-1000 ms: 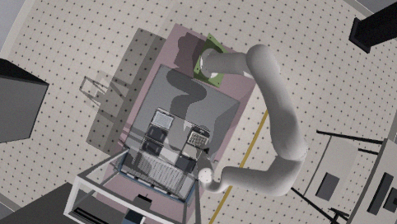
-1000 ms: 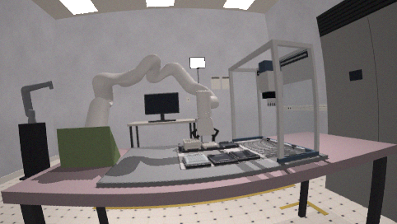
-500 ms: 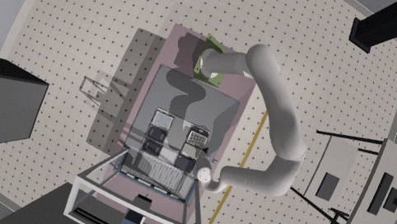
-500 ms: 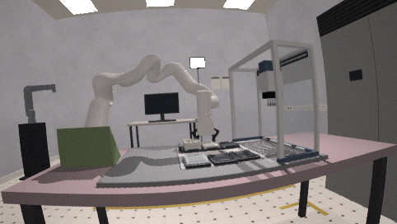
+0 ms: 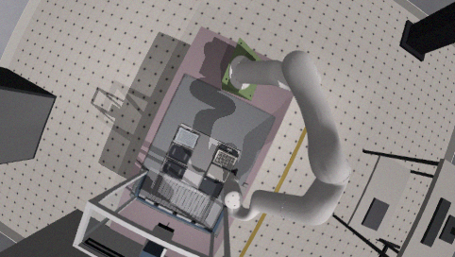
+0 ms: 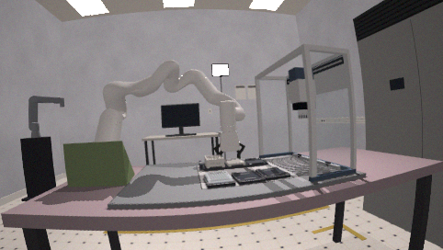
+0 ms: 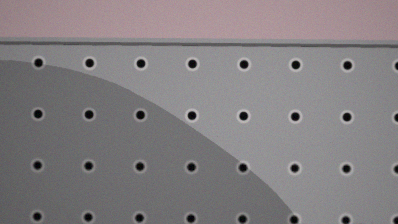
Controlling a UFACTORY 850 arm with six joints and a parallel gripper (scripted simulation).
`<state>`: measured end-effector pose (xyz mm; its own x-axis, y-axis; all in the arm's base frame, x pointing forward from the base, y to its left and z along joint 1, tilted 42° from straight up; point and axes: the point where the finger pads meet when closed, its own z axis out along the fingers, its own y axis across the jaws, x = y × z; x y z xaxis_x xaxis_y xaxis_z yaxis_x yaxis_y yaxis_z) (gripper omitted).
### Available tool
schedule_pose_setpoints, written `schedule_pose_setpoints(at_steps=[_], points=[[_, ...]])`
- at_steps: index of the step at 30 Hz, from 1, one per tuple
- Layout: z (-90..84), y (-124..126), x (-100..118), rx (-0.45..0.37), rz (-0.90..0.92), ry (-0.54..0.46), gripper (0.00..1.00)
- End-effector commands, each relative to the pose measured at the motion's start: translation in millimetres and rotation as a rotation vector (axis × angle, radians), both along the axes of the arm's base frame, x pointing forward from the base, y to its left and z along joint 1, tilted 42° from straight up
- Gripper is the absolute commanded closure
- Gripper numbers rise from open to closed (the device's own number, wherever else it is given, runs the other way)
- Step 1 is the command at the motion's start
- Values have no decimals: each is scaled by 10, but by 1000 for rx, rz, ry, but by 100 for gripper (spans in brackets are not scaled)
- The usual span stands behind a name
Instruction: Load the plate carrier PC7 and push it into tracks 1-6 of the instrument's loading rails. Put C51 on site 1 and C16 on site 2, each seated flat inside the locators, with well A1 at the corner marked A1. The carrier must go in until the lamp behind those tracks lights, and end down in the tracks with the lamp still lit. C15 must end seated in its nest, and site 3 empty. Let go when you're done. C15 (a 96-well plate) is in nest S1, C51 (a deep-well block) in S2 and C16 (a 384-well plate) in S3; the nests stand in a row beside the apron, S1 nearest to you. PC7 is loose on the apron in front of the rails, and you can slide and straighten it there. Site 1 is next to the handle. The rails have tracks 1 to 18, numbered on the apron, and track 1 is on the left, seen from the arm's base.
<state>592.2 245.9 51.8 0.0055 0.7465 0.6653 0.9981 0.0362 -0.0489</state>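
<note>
On the pink counter (image 6: 391, 165), the nested plates lie nearest the front edge. Behind them sits the carrier PC7. Above them, toward the far edge, the gripper (image 6: 228, 153) hangs with jaws released, grasping nothing.

Table: I see a pink table (image 6: 391, 161) on dark legs, standing on a dotted floor (image 5: 354, 47).
Deck: a grey deck plate (image 6: 156, 193) lies flat on the table; my wrist camera looks straight down on its hole grid (image 7: 243, 115) and its edge against the pink top.
Base block: a green block (image 6: 94, 164) sits on the table, well away from the tool, at the arm's foot.
Plate row: 3 plate positions (image 6: 248, 176) lie in a line on the deck, just in front of the tool.
Rails: ribbed loading rails (image 6: 299, 163) rest on the deck beyond the tool, under a white frame (image 6: 309, 115).
</note>
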Motion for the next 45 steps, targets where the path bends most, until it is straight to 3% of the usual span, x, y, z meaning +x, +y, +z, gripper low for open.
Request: schedule_pose_setpoints(at_steps=[1, 45], points=[[-9, -23, 10, 0, -1, -2, 0], [54, 48, 10, 0, -1, -2, 0]])
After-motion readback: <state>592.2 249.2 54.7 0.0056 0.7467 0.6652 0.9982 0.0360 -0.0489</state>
